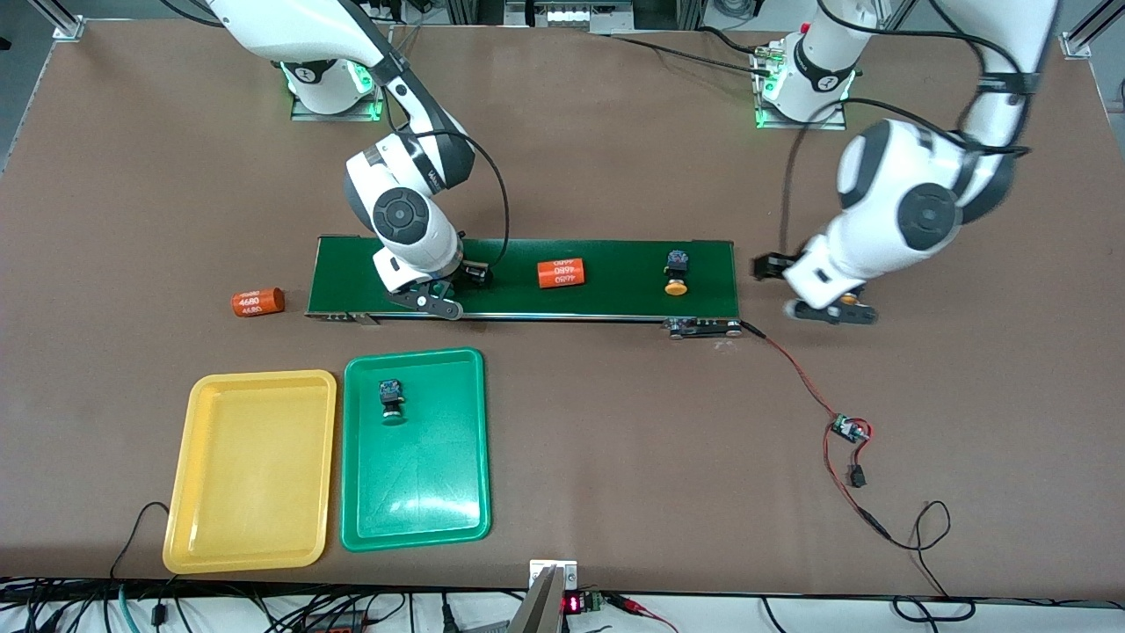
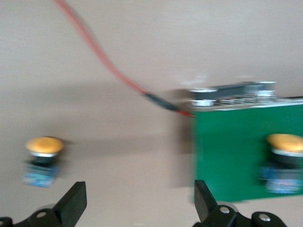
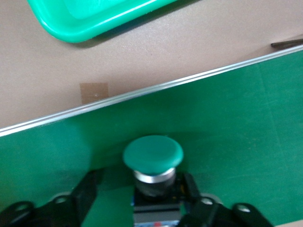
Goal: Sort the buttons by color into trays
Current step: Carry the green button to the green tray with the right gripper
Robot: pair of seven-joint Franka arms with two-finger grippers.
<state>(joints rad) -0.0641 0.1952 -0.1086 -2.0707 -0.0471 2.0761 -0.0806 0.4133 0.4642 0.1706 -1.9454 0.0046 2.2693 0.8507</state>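
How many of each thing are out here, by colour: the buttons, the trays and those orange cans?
Green buttons: 2, one in the green tray, one on the belt at the right gripper
Yellow buttons: 2, one on the belt, one on the table by the left gripper
Orange cylinders: 2
Trays: 2, the green tray and the yellow tray
Total: 8

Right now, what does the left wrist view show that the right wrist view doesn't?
Only the left wrist view: a yellow button on the bare table, a second yellow button on the conveyor belt, the red wire, and the left gripper, jaws open.

Only the right wrist view: a green button between the right gripper jaws, and the green tray.

Both: belt and table.
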